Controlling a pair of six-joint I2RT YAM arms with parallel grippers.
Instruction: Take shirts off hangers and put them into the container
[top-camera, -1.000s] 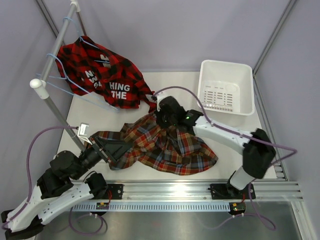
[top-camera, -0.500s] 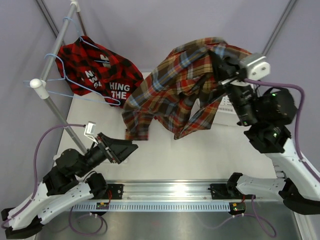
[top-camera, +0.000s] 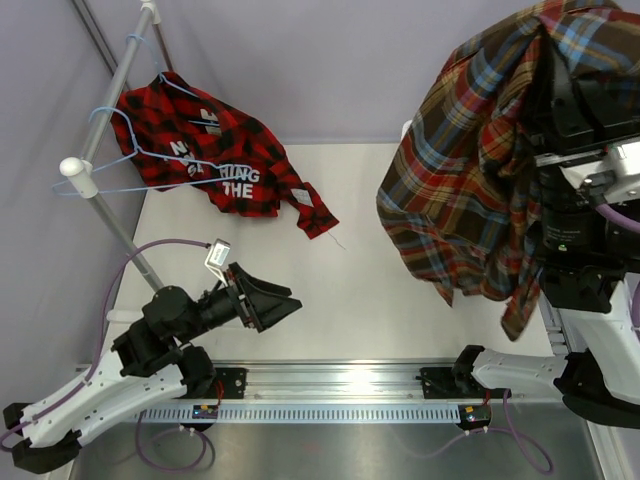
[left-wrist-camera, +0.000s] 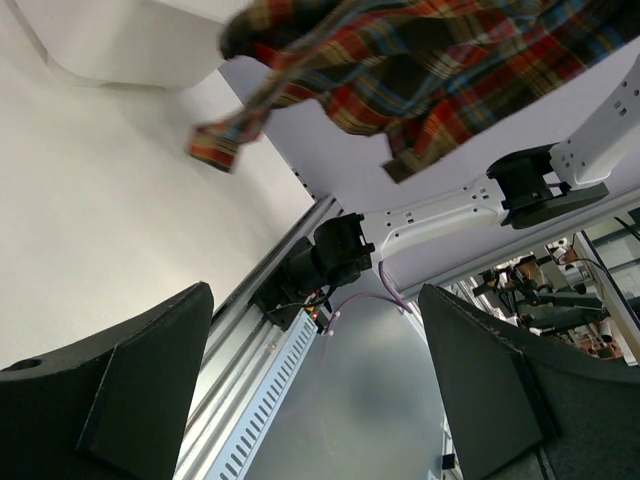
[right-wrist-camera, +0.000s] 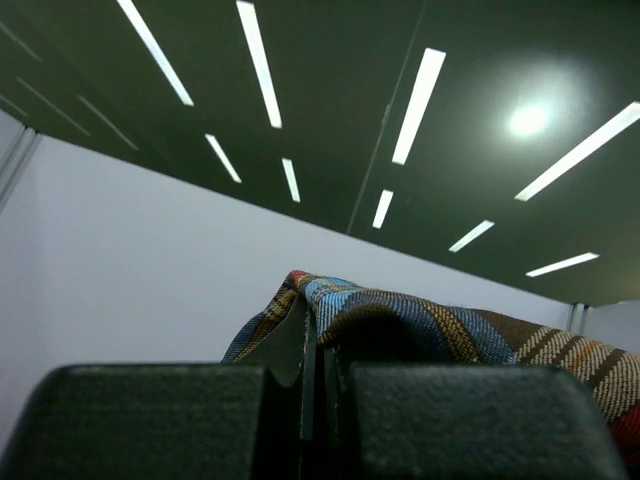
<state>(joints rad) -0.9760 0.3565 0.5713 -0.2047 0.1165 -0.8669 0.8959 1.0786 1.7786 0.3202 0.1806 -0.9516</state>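
right claw (right-wrist-camera: 318, 350) tight on plaid shirt (top-camera: 460, 200), long axis vertical, cuff (top-camera: 515, 318) down

The check shirt (top-camera: 240, 140) is red-black with white lettering, the plaid shirt (top-camera: 460, 190) brown-red-blue.

Plaid shirt (top-camera: 460, 185) higher, farther right.

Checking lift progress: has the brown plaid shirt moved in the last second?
Yes. The plaid shirt went from lying on the table to hanging in the air at the right, far from the rack, pinched in the right gripper.
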